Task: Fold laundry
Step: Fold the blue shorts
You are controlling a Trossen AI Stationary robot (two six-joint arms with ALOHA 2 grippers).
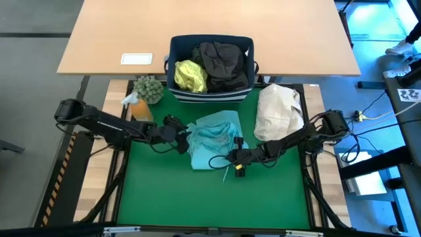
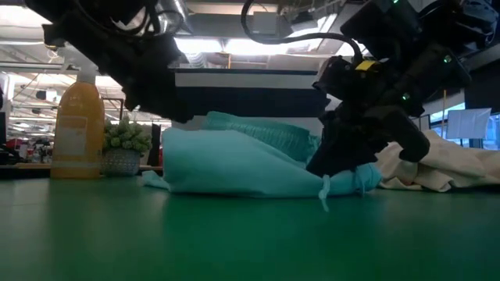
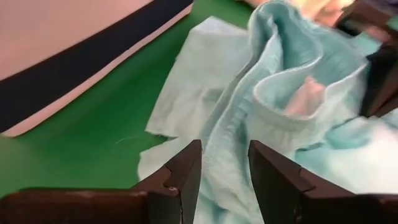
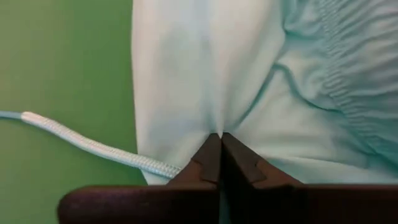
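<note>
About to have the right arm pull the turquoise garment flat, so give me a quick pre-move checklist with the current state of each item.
1. Right gripper pinched on the turquoise garment: ok, fingers closed with cloth puckered at the tips.
2. Left gripper free of the cloth: ok, fingers apart, nothing between them, at the garment's left edge.
3. Drawstring clear of the right gripper: not ok, it runs from the green mat right up under the fingers.
4. Garment spread flat: not ok, bunched and folded over itself.
5. Cream-beige bundle clear of the pull: cannot tell, it lies close by.
</note>
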